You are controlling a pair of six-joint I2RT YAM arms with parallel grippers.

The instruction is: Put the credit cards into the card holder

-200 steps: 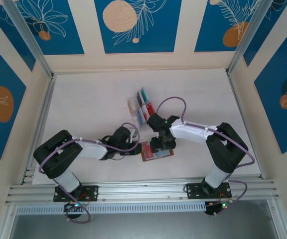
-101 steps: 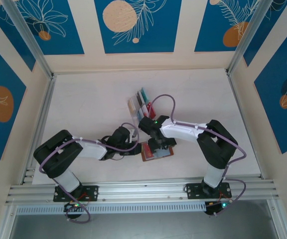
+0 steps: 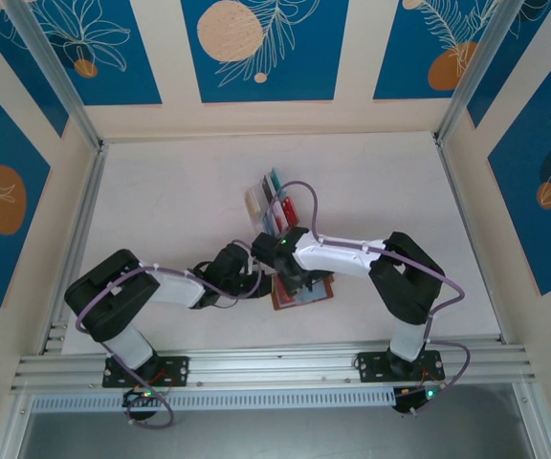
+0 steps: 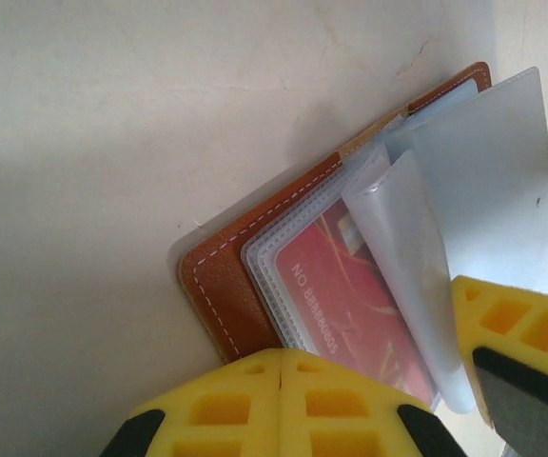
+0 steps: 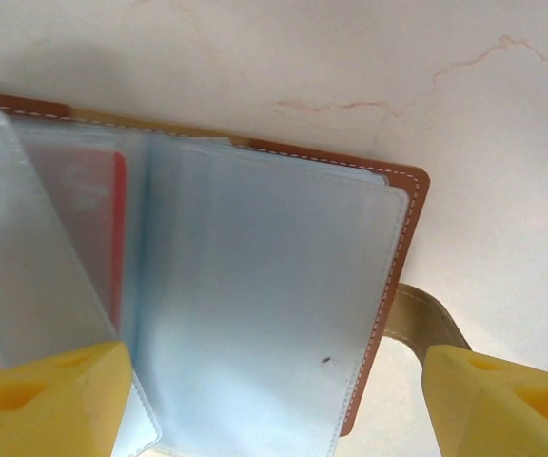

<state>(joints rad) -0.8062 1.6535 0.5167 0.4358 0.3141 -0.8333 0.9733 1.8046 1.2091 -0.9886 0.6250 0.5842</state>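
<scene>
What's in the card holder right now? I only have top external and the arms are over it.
Observer: The left wrist view shows a red card already sleeved inside the open card holder.
Operator: And the facing page?
Observer: In the right wrist view the facing pocket looks empty.
Operator: Is the right gripper carrying a card?
Observer: No. The right gripper is open, its fingers on either side of the loose pocket pages, with no card between them.
</scene>
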